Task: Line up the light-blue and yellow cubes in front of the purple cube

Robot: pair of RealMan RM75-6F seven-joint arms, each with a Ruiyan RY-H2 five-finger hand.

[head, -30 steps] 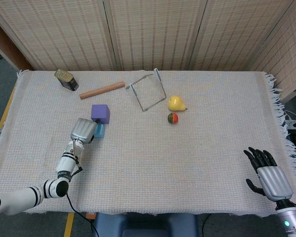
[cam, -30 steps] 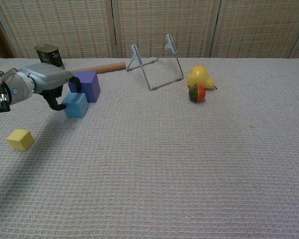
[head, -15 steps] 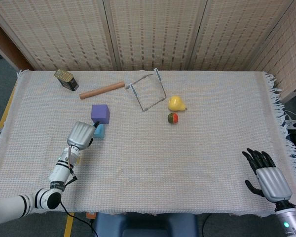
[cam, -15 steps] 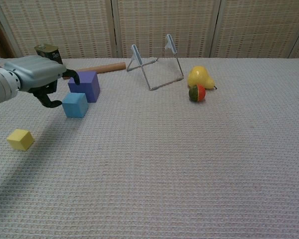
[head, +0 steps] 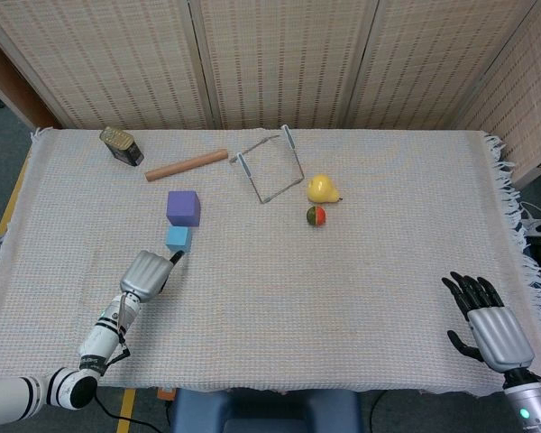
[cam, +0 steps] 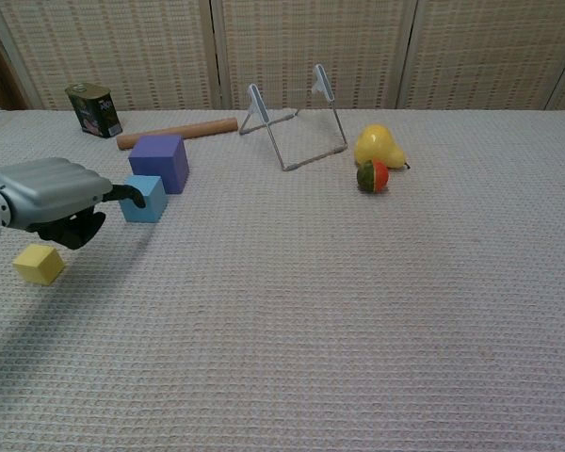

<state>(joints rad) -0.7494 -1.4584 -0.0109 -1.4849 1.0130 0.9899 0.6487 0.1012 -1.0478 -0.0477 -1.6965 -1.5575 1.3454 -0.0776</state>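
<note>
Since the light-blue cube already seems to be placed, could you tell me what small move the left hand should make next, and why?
Probably lower the left hand onto the yellow cube and close on it. The light-blue cube already sits free in front of the purple cube, while the yellow one lies apart, just below the hand, which holds nothing. The right hand is far off.

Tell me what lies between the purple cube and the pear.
The wire stand sits between the purple cube and pear in chest view.
</note>
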